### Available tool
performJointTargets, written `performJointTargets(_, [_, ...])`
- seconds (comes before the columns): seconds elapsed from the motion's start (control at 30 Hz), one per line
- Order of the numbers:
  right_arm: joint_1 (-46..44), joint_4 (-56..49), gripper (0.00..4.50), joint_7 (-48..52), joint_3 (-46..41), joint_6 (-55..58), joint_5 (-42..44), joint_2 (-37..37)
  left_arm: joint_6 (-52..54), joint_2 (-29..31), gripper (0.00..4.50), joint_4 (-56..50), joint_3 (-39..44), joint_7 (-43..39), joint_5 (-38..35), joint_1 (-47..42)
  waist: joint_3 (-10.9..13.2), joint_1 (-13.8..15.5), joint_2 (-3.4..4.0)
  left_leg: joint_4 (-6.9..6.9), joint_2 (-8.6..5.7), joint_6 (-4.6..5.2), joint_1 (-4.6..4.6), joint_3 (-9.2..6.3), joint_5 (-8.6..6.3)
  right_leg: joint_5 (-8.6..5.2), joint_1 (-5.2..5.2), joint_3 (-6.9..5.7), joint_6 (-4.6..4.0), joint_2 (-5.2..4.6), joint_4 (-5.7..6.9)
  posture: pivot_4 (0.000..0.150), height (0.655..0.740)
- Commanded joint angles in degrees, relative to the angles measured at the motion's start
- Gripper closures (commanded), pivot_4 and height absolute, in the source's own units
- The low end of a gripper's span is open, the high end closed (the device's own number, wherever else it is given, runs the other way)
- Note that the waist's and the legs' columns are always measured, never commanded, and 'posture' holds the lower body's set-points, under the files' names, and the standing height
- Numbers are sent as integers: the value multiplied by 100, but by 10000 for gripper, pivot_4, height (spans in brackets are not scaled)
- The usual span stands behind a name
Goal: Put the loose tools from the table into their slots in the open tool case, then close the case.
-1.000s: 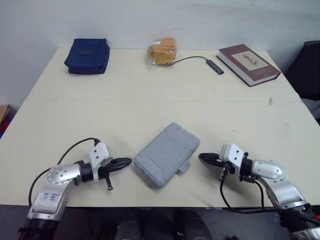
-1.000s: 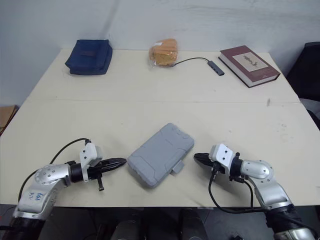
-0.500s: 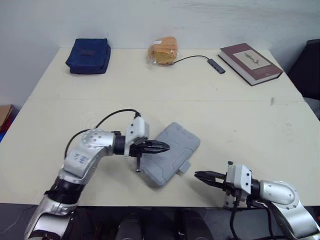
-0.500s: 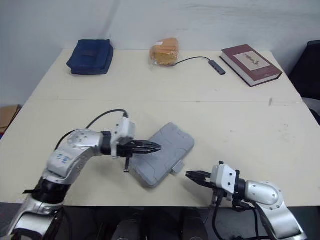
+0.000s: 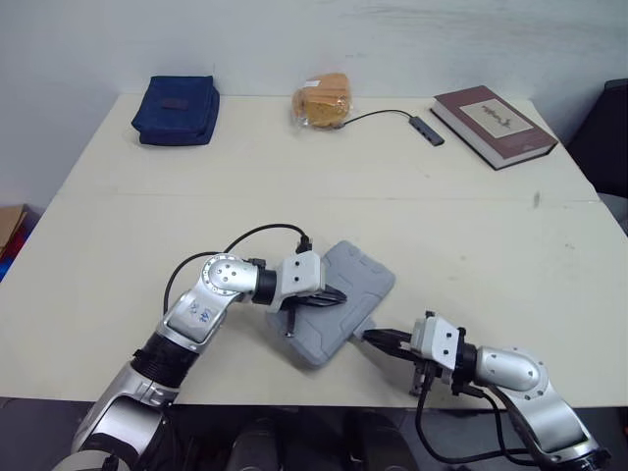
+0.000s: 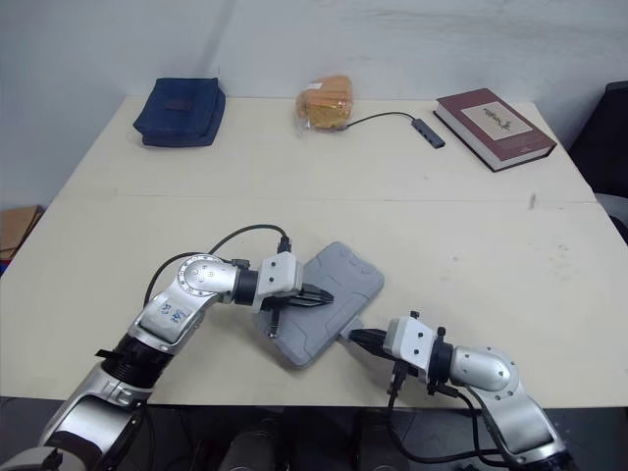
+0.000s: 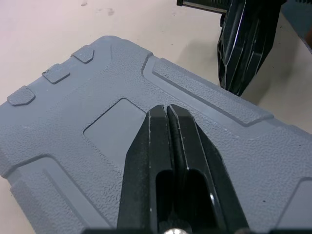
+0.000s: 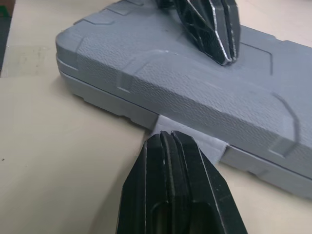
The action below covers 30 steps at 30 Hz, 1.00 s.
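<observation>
The tool case (image 5: 361, 283) lay shut at the 6 o'clock side of the table (image 5: 294, 196), close to the near edge, with its long axis running roughly from 7 to 1 o'clock. The blue pouch (image 5: 177, 110) and the book (image 5: 494, 115) sat well apart from it, at 11 and 1 o'clock. With the lid already down, I judged the stowing done and the closing step in hand. My left gripper (image 5: 340, 294) reached in from 9 o'clock, its two fingers pressed together with nothing between them and their tips resting on the lid near its middle (a hold-down, as I read it). My right gripper (image 5: 373, 337) sat low at the case's 5 o'clock edge, its fingers likewise closed and empty. It pointed straight at the pale latch tab (image 8: 187, 139), which jutted out flat onto the table just beside the fingertips. I could not tell whether they touched it. The tab looked unfastened to me. The next move seemed to call for steady downward pressure from the left while the right nudged under the tab and flipped it up against the case wall. That push would have to be gentle, or the case might slide toward 11 o'clock.
</observation>
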Motion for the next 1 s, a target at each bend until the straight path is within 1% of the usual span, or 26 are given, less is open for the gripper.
performJointTargets(0.03, [-53,42,45000,-12,109,81,-114,11,278,66,44662,138,-381,-154,283,280,-3,-1,-2,0,0,0,0,0,0,0,1,0,0,0,0,1500,7400])
performJointTargets(0.1, [-144,210,45000,-108,142,-72,-236,109,325,80,44662,114,-384,-139,314,296,-7,-1,-5,0,0,0,2,0,0,0,2,-1,0,0,-1,1500,7400])
performJointTargets(0.2, [-418,687,45000,-126,335,-111,-509,191,124,-8,44662,405,-424,127,589,251,-17,-5,-4,1,0,0,5,0,0,-1,6,-1,-1,1,0,1500,7400])
performJointTargets(0.23, [-508,828,45000,-155,380,-196,-630,207,74,5,44662,456,-459,96,636,243,-34,-8,-8,2,0,1,6,0,0,0,6,0,-1,0,0,1500,7400])
performJointTargets(0.33, [-743,1139,45000,-361,349,94,-645,402,-5,90,44662,557,-511,-117,647,241,-72,-31,-45,0,5,0,24,1,1,-2,17,0,-4,3,5,1500,7400])
performJointTargets(0.4, [-921,1315,45000,-292,398,-69,-712,418,-69,93,44662,673,-494,-144,650,220,-83,-79,-63,-10,14,-3,57,2,1,-8,43,0,-15,3,8,1500,7400])
performJointTargets(0.47, [-1083,1375,45000,-267,403,-7,-678,466,-202,-3,44662,903,-384,-21,630,177,-88,-113,-58,-20,41,-10,102,-1,-3,-16,92,-2,-30,-3,0,1500,7400])
performJointTargets(0.53, [-1165,1313,45000,-278,418,141,-654,496,-347,-4,44662,1118,-362,-31,676,136,-98,-146,-57,-30,48,-11,108,-4,-2,-26,103,-2,-49,-14,-12,1500,7400])
performJointTargets(0.7, [-1232,773,45000,-241,373,928,-413,502,-551,21,44662,1362,-333,-112,668,141,-101,-158,-53,-48,60,-25,110,-6,3,-18,96,-3,-35,-19,-7,1500,7400])
performJointTargets(0.83, [-1429,683,45000,-85,487,1262,-488,422,-631,4,44662,1362,-251,-67,613,291,-106,-161,-44,-69,61,-37,119,-4,13,-18,93,-4,-41,-16,-7,1500,7400])
performJointTargets(0.9, [-1437,564,45000,-16,507,1327,-423,442,-626,-10,44662,1215,-60,-93,418,361,-107,-162,-42,-75,61,-38,125,-5,13,-19,94,-3,-44,-13,-7,1500,7400])
performJointTargets(1.0, [-1300,192,45000,192,399,1174,-203,353,-316,-5,44662,894,535,41,-38,320,-101,-170,-29,-88,63,-41,129,-4,15,-21,88,1,-48,-8,-6,1500,7400])
